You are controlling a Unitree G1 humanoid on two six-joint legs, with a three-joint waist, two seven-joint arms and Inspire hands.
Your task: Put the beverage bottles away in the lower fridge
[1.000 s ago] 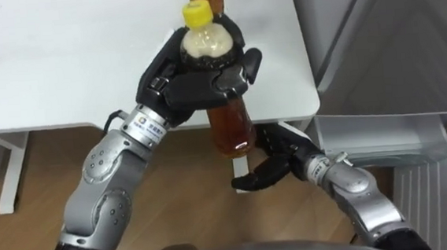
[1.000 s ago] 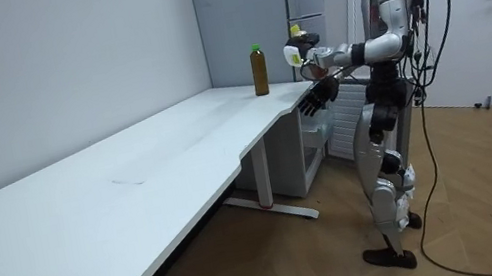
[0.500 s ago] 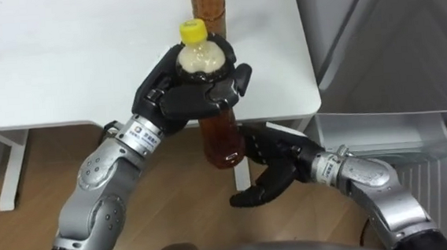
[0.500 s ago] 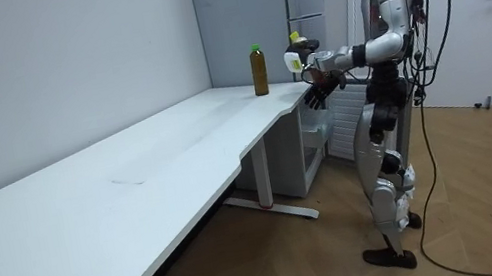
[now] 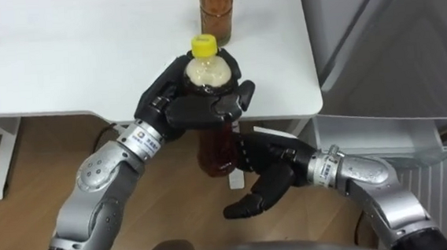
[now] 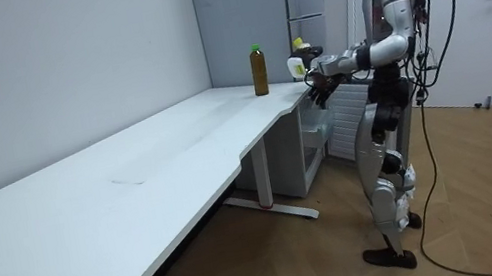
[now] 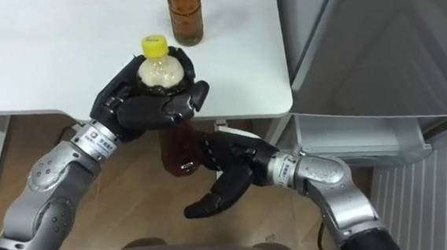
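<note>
One bottle [image 5: 215,145] is gripped by the left hand [image 5: 191,111] above the open-fingered right hand [image 5: 270,175], a second bottle [image 5: 217,7] is left on the table [image 5: 61,57], and apparently nothing is stowed yet.

Matt white tabletop [image 5: 84,56], wood floor [image 5: 24,202]

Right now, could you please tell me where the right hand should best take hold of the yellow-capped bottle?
Probably its lower body, coming from the robot's right. The yellow-capped bottle is upright, just off the edge of the table. The left hand has its fingers round the shoulder, leaving the lower half bare. The open right hand is beside that part.
</note>
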